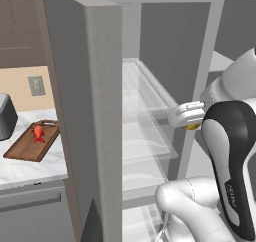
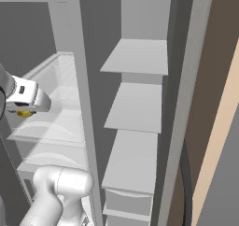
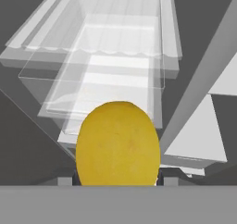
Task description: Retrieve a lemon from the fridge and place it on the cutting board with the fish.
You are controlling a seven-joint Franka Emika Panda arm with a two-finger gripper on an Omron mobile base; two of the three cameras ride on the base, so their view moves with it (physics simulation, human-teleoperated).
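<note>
My gripper (image 3: 118,180) is shut on the lemon (image 3: 118,144), a yellow fruit wedged between the two dark fingertips (image 3: 74,178). In the left base view the lemon (image 1: 192,128) peeks out under the white hand, in front of the open fridge (image 1: 150,86). From the right base view the lemon (image 2: 23,113) hangs below the hand at the left edge, in front of the clear drawers. The wooden cutting board (image 1: 25,148) lies on the marble counter to the left of the fridge, with the red-orange fish (image 1: 38,132) on its far end.
The open grey fridge door (image 1: 95,116) stands between the arm and the counter. Clear drawers (image 3: 106,56) and grey shelves (image 2: 135,106) line the fridge's inside. A dark toaster (image 1: 5,116) sits at the counter's left edge. A brown cabinet side (image 2: 219,80) rises at the right.
</note>
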